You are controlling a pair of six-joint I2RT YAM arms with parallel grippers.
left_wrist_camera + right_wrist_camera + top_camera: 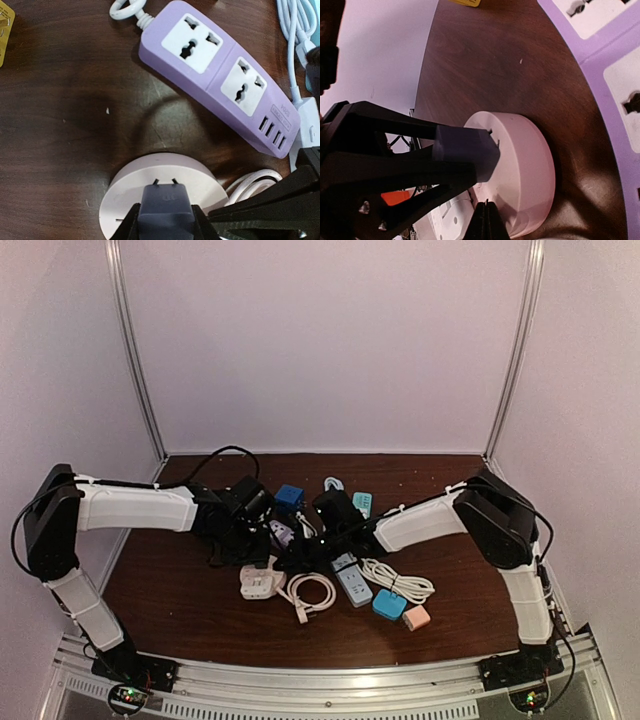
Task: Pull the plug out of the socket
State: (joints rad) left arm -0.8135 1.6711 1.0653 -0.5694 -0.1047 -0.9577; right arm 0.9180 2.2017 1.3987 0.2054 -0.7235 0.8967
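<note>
a dark slate-blue plastic plug [165,209] sits against the face of a round pale pink socket puck [125,187], near the middle of the dark brown wooden worktop [60,125]. its metal prongs don't show at the plug's tip. in the right wrist view they seem to be still in the holes, though the gap is hard to judge.

the left end effector [165,222] grips the plug, its black fingers narrow and pressed on the plug's two sides. the right end effector [485,220] has its fingers closed to a point with nothing between them. the tips rest against the puck's side wall, apparently bracing it.

the pull itself looks to be the step in hand, but not yet done. the next move calls for drawing the plug straight back along the line of its prongs while the puck is held down so it neither lifts nor slides.

just beyond the puck lies a lilac power strip [220,75], with white cables [292,45] to its right.
</note>
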